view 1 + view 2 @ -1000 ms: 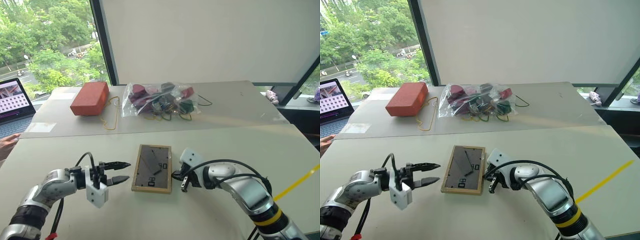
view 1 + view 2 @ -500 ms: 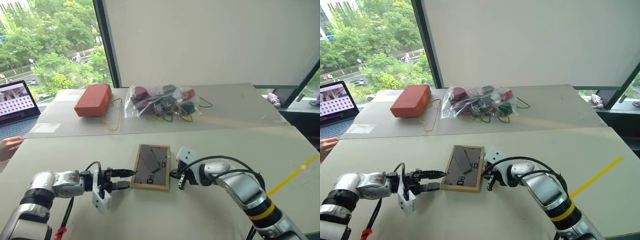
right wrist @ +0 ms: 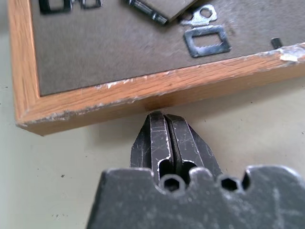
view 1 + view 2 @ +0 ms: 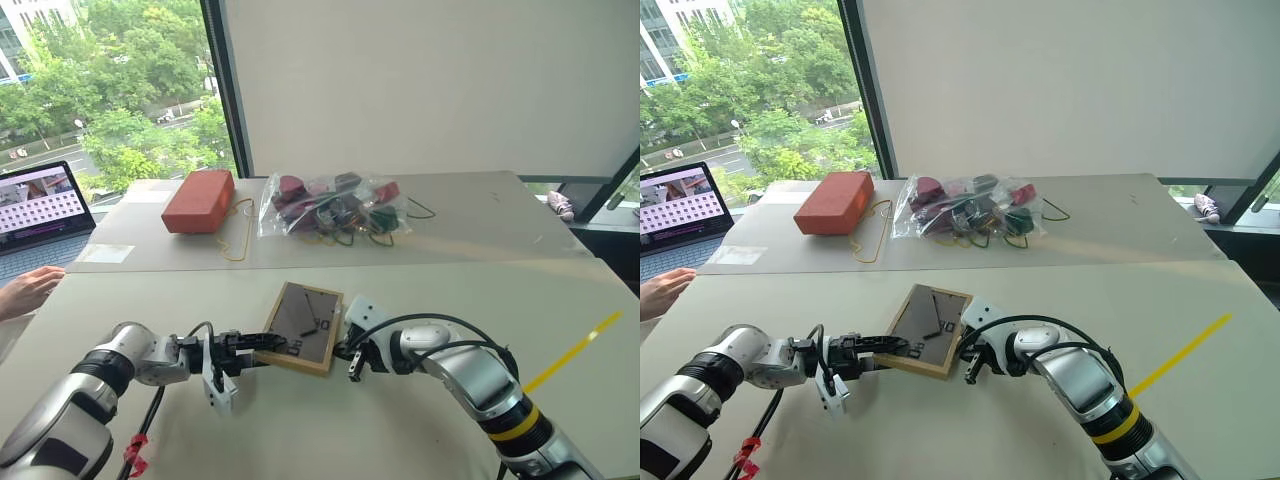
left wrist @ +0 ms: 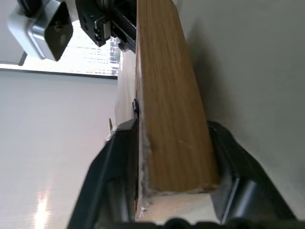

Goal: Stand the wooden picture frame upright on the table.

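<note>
The wooden picture frame (image 4: 304, 327) is lying back-up on the worktop (image 4: 420, 420), its left edge tilting slightly up between the fingers of the left tool (image 4: 262, 347), which is gripping that edge from both sides. The right tool (image 3: 164, 125), fully closed and holding nothing, is pressing its tips against the frame's right edge.

Picture frame (image 3: 143, 93): light wood rim, visible grain, chipped and scuffed along edge; back panel dark grey, matt, board-like, with small shiny metal hangers. Table (image 4: 420, 420): pale beige, smooth, faint sheen. Right gripper (image 3: 162, 138): fingers black metal, scratched. Bag (image 4: 330, 205): clear glossy plastic, crinkled. Box (image 4: 198, 200): orange-red, matt, rough like brick.
</note>
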